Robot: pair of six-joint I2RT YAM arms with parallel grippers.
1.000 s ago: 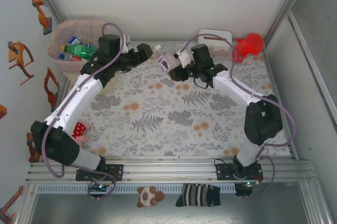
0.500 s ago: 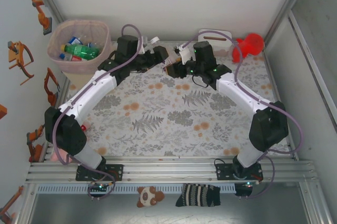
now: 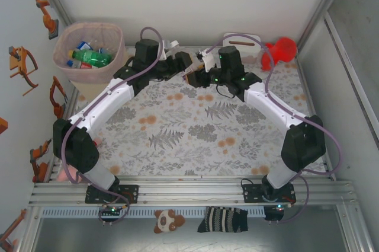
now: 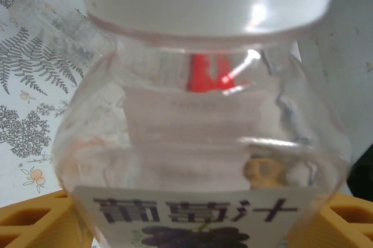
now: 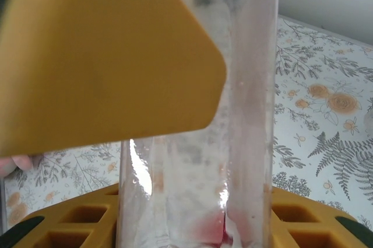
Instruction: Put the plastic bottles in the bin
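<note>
A clear plastic bottle point(image 4: 204, 143) with a white cap and a grape-picture label hangs above the back middle of the table, between both grippers point(image 3: 190, 69). My right gripper point(image 5: 195, 219) is shut on its body point(image 5: 198, 160), with yellow fingers on each side. From the left, my left gripper point(image 4: 198, 224) stands open with its jaws either side of the label end, and one of its yellow fingers point(image 5: 99, 55) lies against the bottle. The beige bin point(image 3: 65, 35) with a pink liner stands at the back left. It holds a green bottle point(image 3: 92, 57) and several others.
A red plastic toy point(image 3: 281, 50) and a white box point(image 3: 241, 41) sit at the back right, just behind the right arm. White walls close the table at the back and on both sides. The floral cloth point(image 3: 189, 139) in front of the grippers is bare.
My left arm moved a little right to the bottle, and its jaws have narrowed around it. The right gripper rose slightly, still holding the bottle.
</note>
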